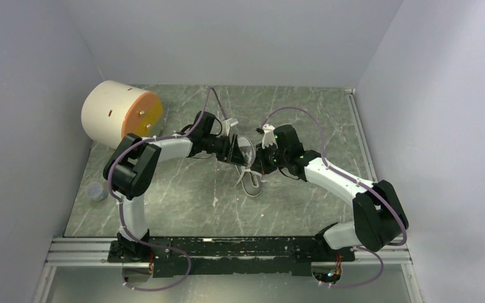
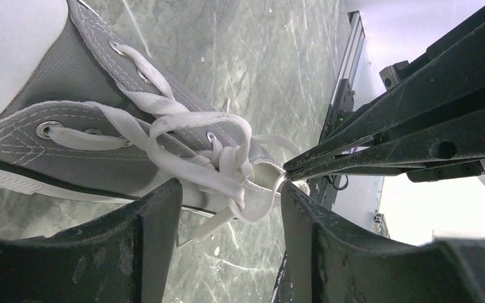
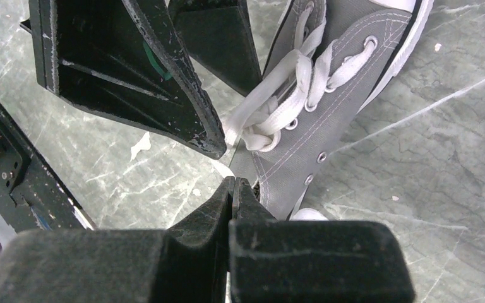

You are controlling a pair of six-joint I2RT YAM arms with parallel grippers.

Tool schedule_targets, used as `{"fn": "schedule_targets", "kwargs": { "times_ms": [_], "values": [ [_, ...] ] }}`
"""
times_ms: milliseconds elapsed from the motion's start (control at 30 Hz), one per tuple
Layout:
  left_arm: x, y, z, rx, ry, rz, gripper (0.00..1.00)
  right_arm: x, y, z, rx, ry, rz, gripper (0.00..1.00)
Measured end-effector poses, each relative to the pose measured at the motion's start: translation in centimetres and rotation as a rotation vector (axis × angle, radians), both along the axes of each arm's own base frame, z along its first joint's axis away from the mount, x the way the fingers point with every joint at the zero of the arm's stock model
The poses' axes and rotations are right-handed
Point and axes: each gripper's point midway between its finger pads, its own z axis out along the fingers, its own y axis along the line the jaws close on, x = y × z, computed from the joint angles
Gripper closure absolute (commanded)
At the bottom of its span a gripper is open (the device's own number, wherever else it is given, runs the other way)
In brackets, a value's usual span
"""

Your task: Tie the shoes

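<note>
I am looking through all three views and am finding no text, label, brand, number or sign that I can read on anything.

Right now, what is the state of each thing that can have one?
Sneaker: laced up, on the table.
Laces: knotted, ends loose.
Left gripper: open, astride the knot.
Right gripper: shut on the laces beside the knot.
Drum: lying on its side.
</note>
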Motion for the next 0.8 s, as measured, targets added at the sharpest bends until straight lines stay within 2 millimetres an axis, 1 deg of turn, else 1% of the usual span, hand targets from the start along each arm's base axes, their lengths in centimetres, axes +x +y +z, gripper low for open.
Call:
{"fn": "schedule_targets", "kwargs": {
  "times_ms": [33, 133, 233, 333, 367, 433, 500, 633, 733, 800],
  "values": [
    [0.0, 0.0, 0.0, 0.000, 0.002, 0.001, 0.40, 0.0, 0.0, 0.0, 0.000, 0.000, 0.000, 1.00],
    [0.0, 0.0, -0.1, 0.003, 0.002, 0.002, 0.39, 0.0, 0.0, 0.0, -0.001, 0.000, -0.001, 1.00],
    [0.2, 0.3, -0.5, 0.036, -0.005, 0.017, 0.40, -0.1, -0.1, -0.1, -0.004, 0.004, -0.001, 1.00],
    [1.6, 0.7, -0.8, 0.116, -0.035, 0.063, 0.39, -0.2, -0.1, -0.2, -0.008, 0.009, -0.001, 1.00],
    [2.2, 0.6, -0.6, 0.139, -0.058, 0.077, 0.37, -0.2, -0.2, -0.2, -0.010, 0.011, -0.001, 1.00],
    [3.2, 0.7, 0.1, 0.166, -0.102, 0.102, 0.22, -0.3, -0.3, -0.3, -0.015, 0.014, -0.001, 1.00],
    [4.2, 0.5, 1.3, 0.178, -0.150, 0.123, 0.19, -0.4, -0.4, -0.3, -0.019, 0.014, -0.002, 1.00],
    [5.2, -0.9, 3.4, 0.197, -0.233, 0.149, 0.21, -0.3, -0.5, 0.3, -0.014, -0.005, -0.008, 1.00],
    [4.9, -2.3, 4.1, 0.203, -0.269, 0.141, 0.22, -0.3, -0.5, 0.6, -0.011, -0.013, -0.009, 1.00],
    [4.7, -3.3, 4.1, 0.217, -0.281, 0.131, 0.21, -0.2, -0.5, 0.6, -0.012, -0.014, -0.011, 1.00]
  ]
}}
